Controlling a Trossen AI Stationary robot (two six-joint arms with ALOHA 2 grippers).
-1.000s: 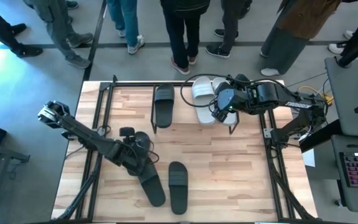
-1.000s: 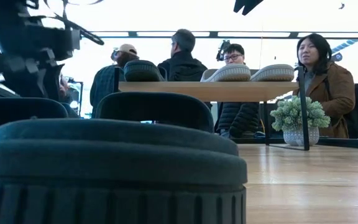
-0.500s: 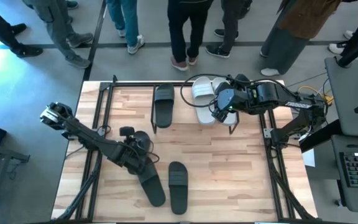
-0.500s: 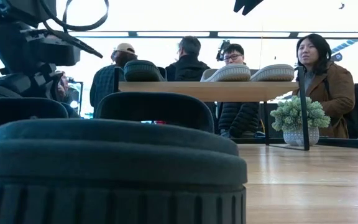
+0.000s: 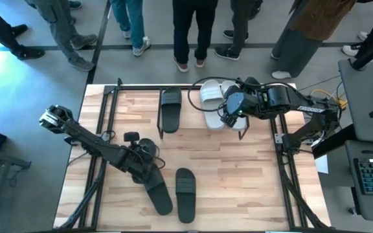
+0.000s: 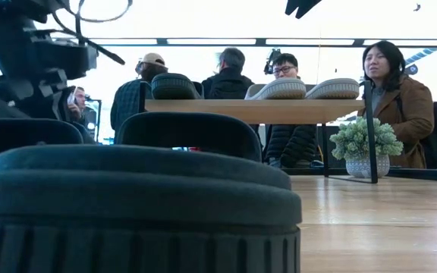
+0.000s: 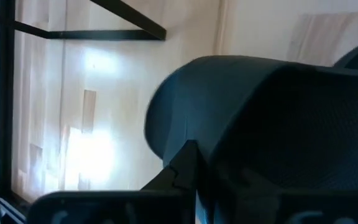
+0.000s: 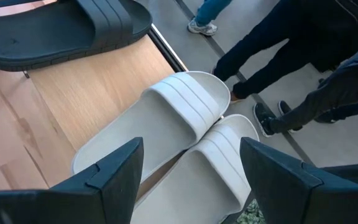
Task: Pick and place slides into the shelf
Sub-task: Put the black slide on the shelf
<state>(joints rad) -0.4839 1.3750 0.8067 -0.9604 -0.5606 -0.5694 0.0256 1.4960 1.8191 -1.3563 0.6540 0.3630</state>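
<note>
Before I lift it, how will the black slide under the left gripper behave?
The black slide looks like thick molded foam, so probably light and fairly stiff, with slight flex. It lies flat, so unlikely to roll. Its arched strap fills the left wrist view; the left gripper could likely grip there, though the matte surface might slip.

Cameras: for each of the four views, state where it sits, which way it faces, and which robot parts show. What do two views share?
High: overhead, facing down; both arms, shelf.
Low: tabletop height, facing the onlookers; black slide fills the foreground.
Left wrist: on the left arm, pressed against a black slide.
Right wrist: above the white slides; its open end effector shows.
Shared: high and right wrist views both show the white slides.
</note>
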